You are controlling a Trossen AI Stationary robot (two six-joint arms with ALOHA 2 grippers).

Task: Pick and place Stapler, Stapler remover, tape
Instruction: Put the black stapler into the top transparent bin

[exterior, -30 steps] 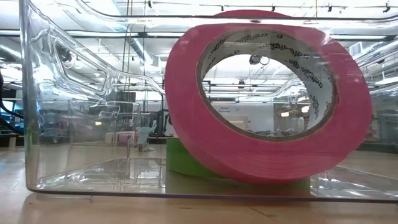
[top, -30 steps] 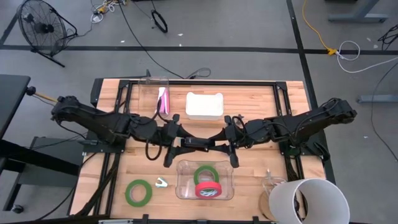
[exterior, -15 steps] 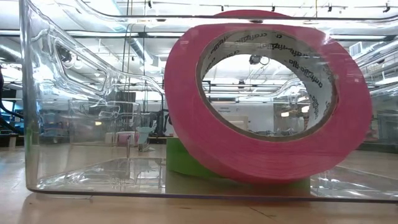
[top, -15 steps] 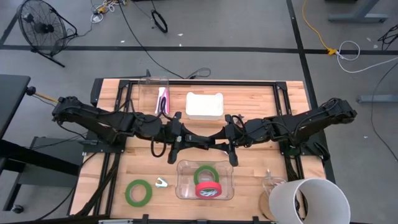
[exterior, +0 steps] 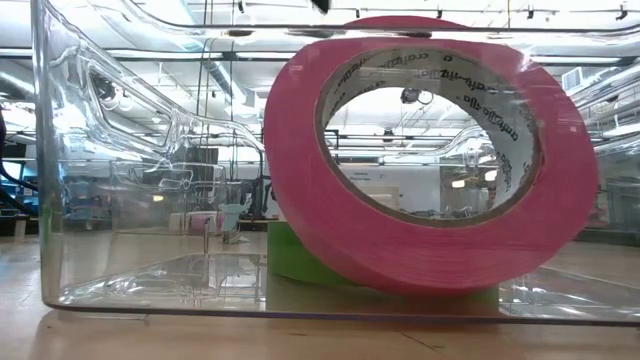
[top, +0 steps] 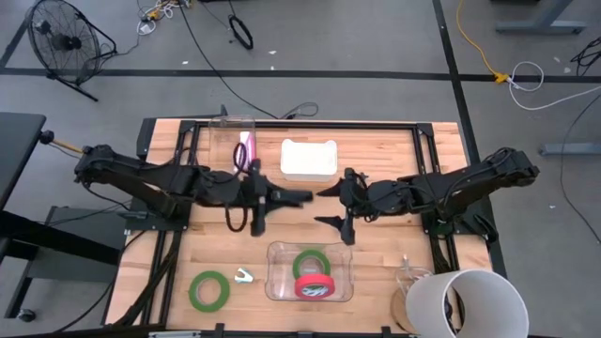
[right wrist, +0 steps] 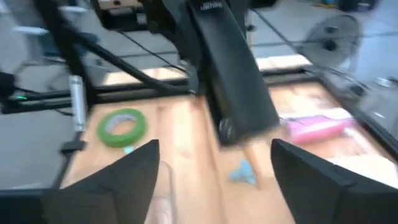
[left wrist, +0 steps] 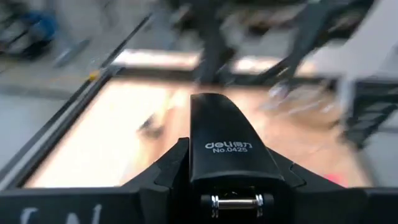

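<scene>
The left gripper [top: 293,195] held the black stapler [left wrist: 229,149] clamped in its fingers above the table [top: 169,272], behind the clear bin [top: 282,282]. The right gripper [top: 331,207] hung just beside it, fingers apart. Carrying well probably meant keeping the stapler level and centring it over the clear bin at the back left, where the pink stapler lay, before loosening.

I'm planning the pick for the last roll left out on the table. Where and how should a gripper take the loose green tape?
The green tape lies flat on the table, left of the clear bin, with its wide hole facing up. Probably best to come straight down from above, one finger in the hole and one outside, pinching the ring wall. The side away from the staple remover looks clearest.
</scene>
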